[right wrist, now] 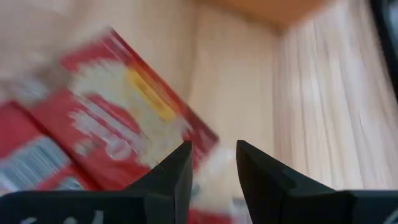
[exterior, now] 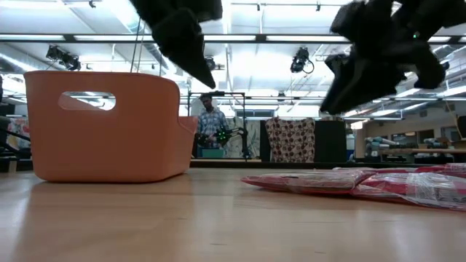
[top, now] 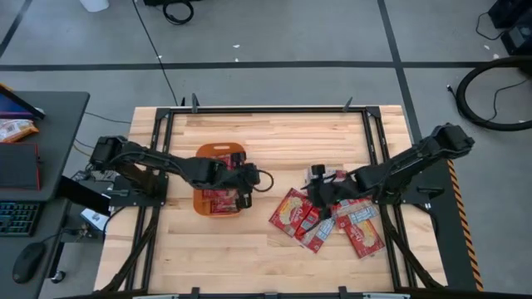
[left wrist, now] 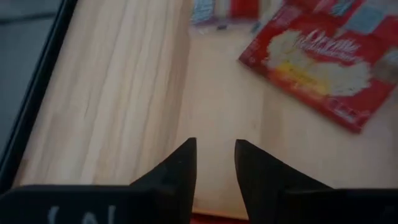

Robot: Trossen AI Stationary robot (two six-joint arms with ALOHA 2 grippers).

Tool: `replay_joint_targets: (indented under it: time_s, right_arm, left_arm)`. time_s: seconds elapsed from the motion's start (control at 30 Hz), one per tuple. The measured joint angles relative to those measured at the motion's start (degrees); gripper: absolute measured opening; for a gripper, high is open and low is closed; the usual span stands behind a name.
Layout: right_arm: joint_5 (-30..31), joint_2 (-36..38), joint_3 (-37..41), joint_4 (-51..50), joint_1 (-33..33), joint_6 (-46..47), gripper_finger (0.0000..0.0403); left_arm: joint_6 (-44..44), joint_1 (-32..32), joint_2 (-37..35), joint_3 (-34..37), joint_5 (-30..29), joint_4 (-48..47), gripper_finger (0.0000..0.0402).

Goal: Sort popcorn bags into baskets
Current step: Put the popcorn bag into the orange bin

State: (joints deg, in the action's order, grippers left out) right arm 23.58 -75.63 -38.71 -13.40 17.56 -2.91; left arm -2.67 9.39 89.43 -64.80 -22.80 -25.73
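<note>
- Big picture first: I've got the wooden table [top: 266, 249] under both arms, with its dark frame rails running round the edges
- The orange basket [top: 218, 153] sits left of the table's centre, handle slot at the far end; from the low view it's a tall orange wall on my left with the slot showing, and a few red packets already lie inside it on the high view
- My left arm reaches in from the left across the basket, and the left end effector [top: 246, 197] hangs just past the basket's right rim, over bare wood
- On the left wrist view its fingers [left wrist: 180, 171] stand a narrow gap apart with nothing between them, bare table showing through
- My right arm comes in from the right, the right end effector [top: 318, 189] sitting over the near edge of the pile
- On the right wrist view those fingers [right wrist: 177, 171] are likewise a narrow gap apart, empty, hanging above a packet without touching it as far as I can tell
- The popcorn bags [top: 332, 220] lie in a loose overlapping heap right of centre, well apart from the basket, flat on the wood
- One person stands far back in the room on the low view
</note>
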Motion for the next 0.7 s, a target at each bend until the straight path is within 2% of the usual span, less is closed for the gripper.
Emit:
replay_joint_targets:
  time_s: [0.13, 0.27, 0.5, 0.7]
  right_arm:
    - [1.05, -3.59, -4.63, -14.59, -0.69, 7.97, 0.0147]
    - [-1.64, -6.72, -7.58, -24.96, -0.66, 14.42, 0.018]
    - [-5.55, -11.68, -7.45, -32.44, -0.94, 22.78, 0.0232]
    - [-4.57, -15.96, -7.13, -32.73, -0.92, 23.22, 0.0224]
  left_arm:
    - [2.97, -0.25, -3.88, 3.4, 0.67, 5.23, 0.0107]
    - [6.23, -0.25, -8.24, 7.76, 0.6, 11.22, 0.0105]
    - [8.3, -0.5, -16.39, 15.9, 1.29, 20.1, 0.0105]
    - [7.64, -2.0, -23.97, 23.79, 5.95, 27.8, 0.0105]
